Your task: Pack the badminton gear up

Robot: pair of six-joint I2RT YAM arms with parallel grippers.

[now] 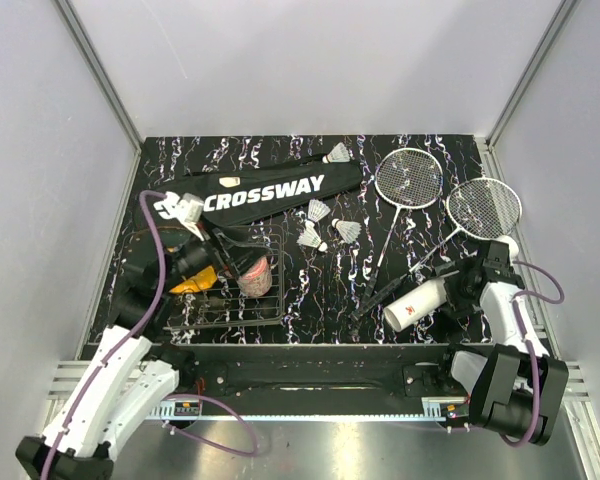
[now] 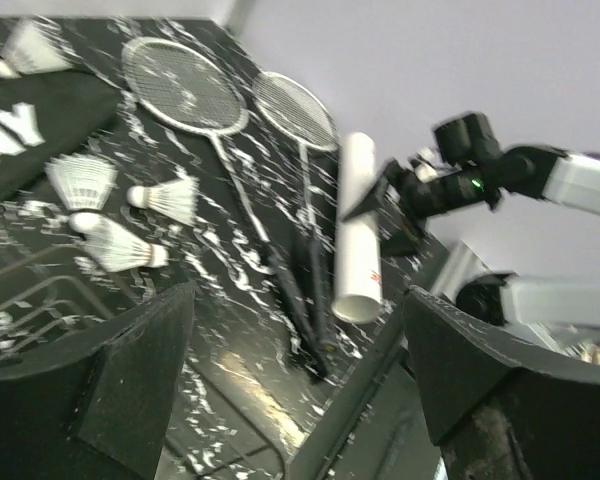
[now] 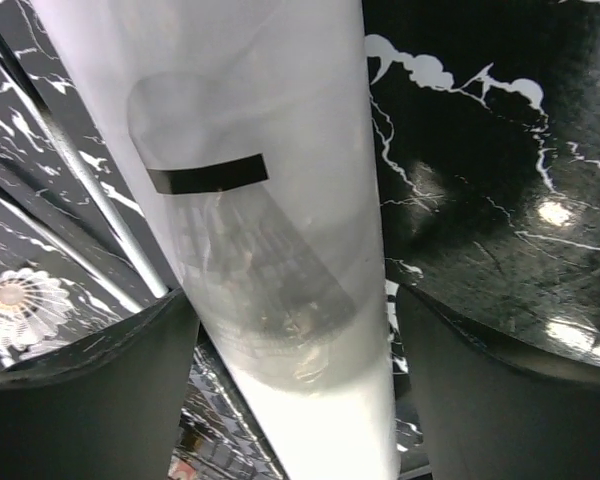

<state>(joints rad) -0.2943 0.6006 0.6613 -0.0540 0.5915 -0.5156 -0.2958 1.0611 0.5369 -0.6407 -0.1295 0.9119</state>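
Note:
The white tube (image 1: 416, 303) lies near the front right, and my right gripper (image 1: 446, 291) straddles its far end. In the right wrist view the tube (image 3: 280, 200) fills the space between the open fingers (image 3: 100, 390); a shuttlecock shows faintly through its wall. Two rackets (image 1: 409, 177) (image 1: 483, 207) lie at the back right, handles pointing toward the tube. The black CROSSWAY bag (image 1: 265, 190) lies at the back left. Several shuttlecocks (image 1: 319, 211) rest on and beside it. My left gripper (image 1: 218, 260) hangs open and empty over the wire rack (image 1: 230, 300).
A pink cup (image 1: 255, 275) and a yellow-black object (image 1: 195, 280) sit on the wire rack at the front left. Grey walls close in the black marbled table (image 1: 320, 290) on three sides. The black bar of the arm bases runs along the near edge.

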